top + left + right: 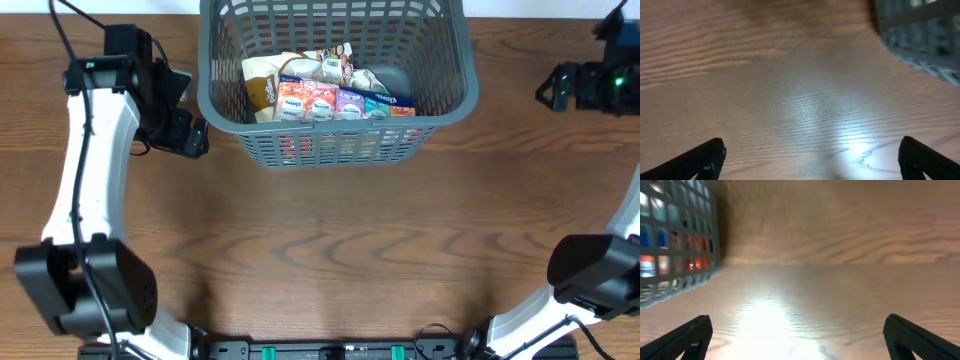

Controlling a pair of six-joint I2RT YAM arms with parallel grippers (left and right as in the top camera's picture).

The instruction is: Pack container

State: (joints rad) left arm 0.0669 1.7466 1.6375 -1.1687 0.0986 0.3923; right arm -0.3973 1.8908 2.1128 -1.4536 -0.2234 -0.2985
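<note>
table (330, 260): wood-grain, glare | container (340, 148): part-filled | left end effector (812, 157), right end effector (797, 335): apart

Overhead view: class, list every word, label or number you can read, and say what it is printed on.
None can be read.
Colourful packets in the container: print too small and blurred.
Tan bag: label blurred.
Wrist views: nothing legible.

Brown wooden table (330, 260): visible grain, smooth satin finish, glare patches. Dark grey rectangular lattice basket (330, 148) at 12 o'clock: matt moulded plastic. Colourful printed packets (335, 100) inside: glossy film. White arm link (95, 170) at 9 o'clock: smooth plastic shell.
</note>
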